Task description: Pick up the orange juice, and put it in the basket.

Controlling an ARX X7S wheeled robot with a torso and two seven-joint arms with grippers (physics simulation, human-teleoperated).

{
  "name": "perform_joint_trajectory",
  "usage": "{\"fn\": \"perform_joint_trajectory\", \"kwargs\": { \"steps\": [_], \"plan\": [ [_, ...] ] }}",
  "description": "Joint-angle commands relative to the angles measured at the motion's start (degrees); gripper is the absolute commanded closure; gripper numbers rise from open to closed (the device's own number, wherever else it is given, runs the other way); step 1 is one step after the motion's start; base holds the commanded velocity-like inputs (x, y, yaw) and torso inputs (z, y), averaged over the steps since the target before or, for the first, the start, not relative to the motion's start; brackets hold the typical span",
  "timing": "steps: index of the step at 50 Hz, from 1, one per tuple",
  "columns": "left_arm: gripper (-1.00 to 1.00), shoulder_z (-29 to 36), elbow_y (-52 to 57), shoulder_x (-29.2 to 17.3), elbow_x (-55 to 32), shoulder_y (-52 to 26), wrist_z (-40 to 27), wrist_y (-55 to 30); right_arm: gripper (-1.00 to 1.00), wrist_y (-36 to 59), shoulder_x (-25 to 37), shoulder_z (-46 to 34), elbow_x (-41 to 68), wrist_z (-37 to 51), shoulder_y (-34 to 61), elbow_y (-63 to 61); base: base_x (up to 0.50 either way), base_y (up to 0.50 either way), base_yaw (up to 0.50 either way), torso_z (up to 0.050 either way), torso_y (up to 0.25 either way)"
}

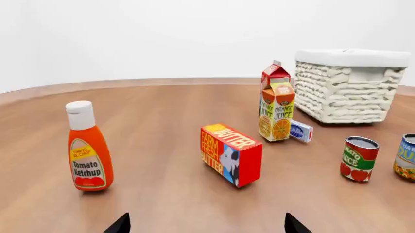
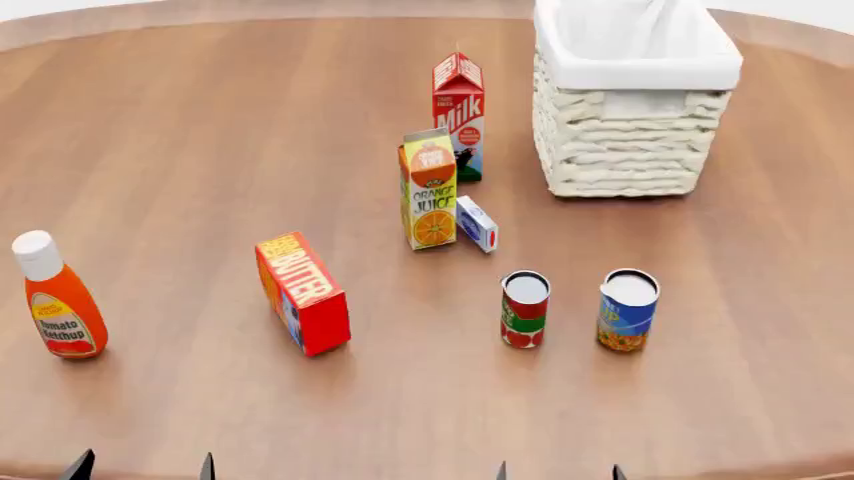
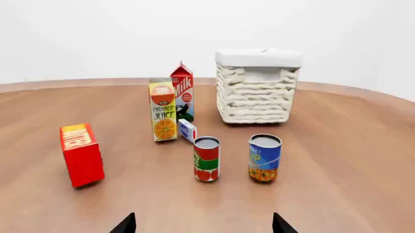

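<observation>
The orange juice [image 2: 430, 190] [image 1: 277, 110] [image 3: 163, 111] is a tall yellow-and-orange carton standing upright mid-table, just in front of the red Milk carton [image 2: 459, 115]. The basket [image 2: 634, 95] [image 1: 347, 85] [image 3: 257, 86], cream wicker with a white liner, stands to the juice's right at the back. My left gripper [image 2: 143, 466] [image 1: 205, 225] is open at the near table edge, well short of the juice. The right gripper [image 2: 559, 471] [image 3: 202, 224] is open too, near the front edge, with nothing between its fingers.
On the brown wooden table [image 2: 200, 150] a red Butter box [image 2: 304, 293] lies front left of the juice and a ketchup bottle [image 2: 58, 297] stands far left. A small white-and-blue box [image 2: 477, 223] rests against the juice. Two cans, red-green [image 2: 525, 309] and blue [image 2: 627, 309], stand in front.
</observation>
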Motion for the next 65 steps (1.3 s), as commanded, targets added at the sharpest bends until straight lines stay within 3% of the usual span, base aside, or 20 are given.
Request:
{"fn": "perform_joint_trajectory", "kwargs": {
  "steps": [1, 29, 65],
  "plan": [
    [-1.00, 1.0, 0.0, -0.9, -0.9, 0.0, -1.0, 0.0, -1.00, 0.0, 0.5, -0.7, 0.5, 0.0, 0.0, 0.0, 0.00, 0.00, 0.00, 0.000, 0.000],
    [-1.00, 4.9, -0.1, -4.2, -4.2, -0.2, -4.9, 0.3, -1.00, 5.2, 4.5, -5.9, 2.6, 2.9, 2.8, -3.6, 0.05, 0.00, 0.00, 0.000, 0.000],
    [-1.00, 7.5, -0.2, -6.4, -6.4, -0.4, -7.4, 0.6, -1.00, 5.4, 6.4, -8.1, 6.1, 4.7, 3.0, -4.3, 0.22, 0.00, 0.00, 0.000, 0.000]
  ]
}}
